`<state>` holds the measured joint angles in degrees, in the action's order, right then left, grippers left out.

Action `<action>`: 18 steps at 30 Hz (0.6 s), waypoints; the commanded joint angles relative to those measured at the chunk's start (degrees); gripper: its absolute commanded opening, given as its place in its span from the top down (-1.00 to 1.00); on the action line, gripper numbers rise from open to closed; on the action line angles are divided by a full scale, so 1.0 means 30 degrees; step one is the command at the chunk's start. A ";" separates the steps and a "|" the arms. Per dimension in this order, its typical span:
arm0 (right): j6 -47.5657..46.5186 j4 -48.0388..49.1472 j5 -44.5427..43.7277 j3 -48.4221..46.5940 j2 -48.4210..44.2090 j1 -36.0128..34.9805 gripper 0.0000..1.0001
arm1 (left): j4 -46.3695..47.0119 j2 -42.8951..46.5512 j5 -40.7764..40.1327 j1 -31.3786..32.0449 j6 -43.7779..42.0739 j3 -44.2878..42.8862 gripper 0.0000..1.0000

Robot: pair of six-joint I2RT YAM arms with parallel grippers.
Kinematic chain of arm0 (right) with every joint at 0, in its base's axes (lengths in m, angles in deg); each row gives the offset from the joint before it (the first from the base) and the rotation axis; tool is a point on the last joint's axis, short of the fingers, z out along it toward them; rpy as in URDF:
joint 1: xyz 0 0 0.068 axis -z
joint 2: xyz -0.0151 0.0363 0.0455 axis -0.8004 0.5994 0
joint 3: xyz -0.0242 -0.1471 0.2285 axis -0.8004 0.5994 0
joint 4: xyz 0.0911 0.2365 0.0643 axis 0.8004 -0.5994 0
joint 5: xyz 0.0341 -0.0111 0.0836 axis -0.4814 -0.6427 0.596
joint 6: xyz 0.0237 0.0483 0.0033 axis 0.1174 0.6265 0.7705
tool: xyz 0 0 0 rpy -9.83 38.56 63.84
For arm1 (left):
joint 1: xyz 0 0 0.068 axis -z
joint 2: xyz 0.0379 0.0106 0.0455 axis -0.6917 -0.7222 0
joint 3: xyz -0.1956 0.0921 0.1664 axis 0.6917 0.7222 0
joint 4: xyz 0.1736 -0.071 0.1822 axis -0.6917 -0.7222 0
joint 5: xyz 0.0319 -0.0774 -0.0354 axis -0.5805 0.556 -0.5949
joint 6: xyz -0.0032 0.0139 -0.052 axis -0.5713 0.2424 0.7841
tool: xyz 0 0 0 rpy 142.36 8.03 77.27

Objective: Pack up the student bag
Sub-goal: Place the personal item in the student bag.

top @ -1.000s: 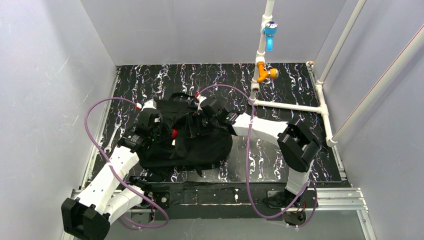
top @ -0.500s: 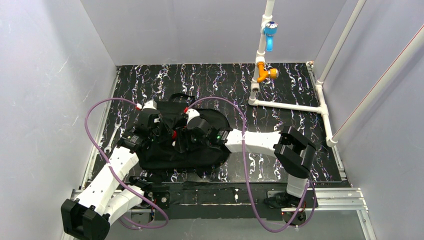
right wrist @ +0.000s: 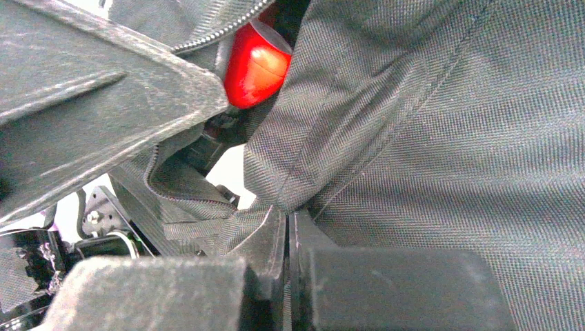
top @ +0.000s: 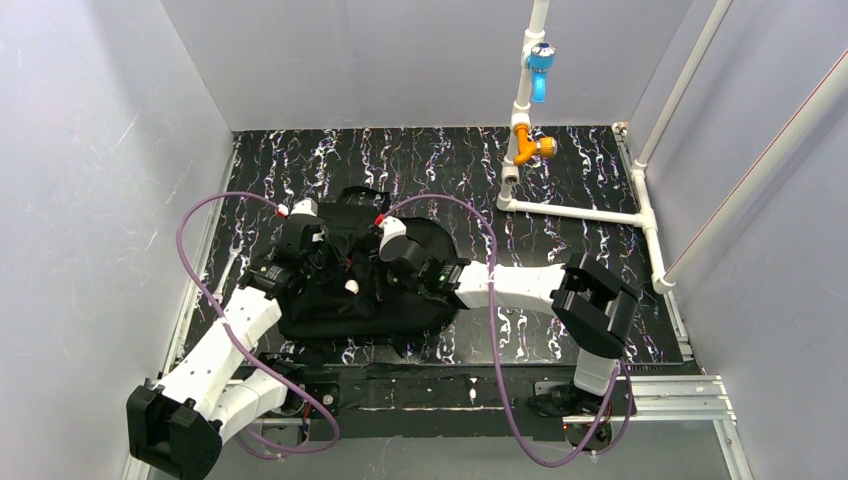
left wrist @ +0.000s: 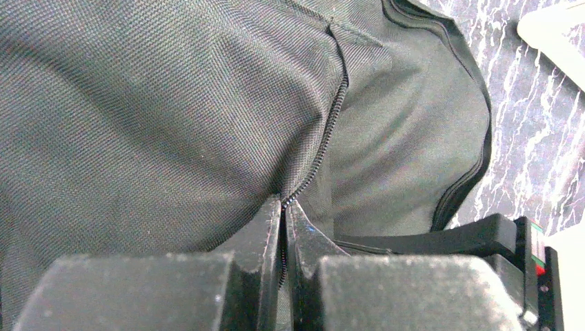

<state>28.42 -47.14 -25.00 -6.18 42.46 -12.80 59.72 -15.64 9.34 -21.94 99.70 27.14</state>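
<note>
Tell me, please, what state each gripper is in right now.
Left gripper: closed, pinching the bag at its zipper.
Right gripper: closed on the bag too.

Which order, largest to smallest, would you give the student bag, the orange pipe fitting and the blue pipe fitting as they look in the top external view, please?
1. student bag, by far the largest.
2. orange pipe fitting and blue pipe fitting: they look about alike, and the blue one sits higher on the pipe, so I would not rank them.
</note>
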 commanded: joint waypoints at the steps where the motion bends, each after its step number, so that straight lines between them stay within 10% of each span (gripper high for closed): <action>1: -0.0223 0.3533 -0.1219 0.1873 -0.1304 -0.0293 0.97 | -0.1207 -0.0448 0.0133 0.0053 0.0290 0.0006 1.00; 13: 0.0613 1.0240 -0.0637 0.6951 -0.3726 -0.0421 0.97 | -0.1335 -0.5996 0.3260 -0.0507 0.0547 -0.2057 0.98; 18: 0.0425 0.9585 -0.0626 0.6522 -0.3870 -0.0422 0.97 | -0.1816 -0.1685 0.4389 -0.0505 -0.0345 -0.0754 -0.14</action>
<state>29.78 -22.33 -27.55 15.37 32.45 -13.48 59.61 -30.26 18.54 -23.43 101.42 21.79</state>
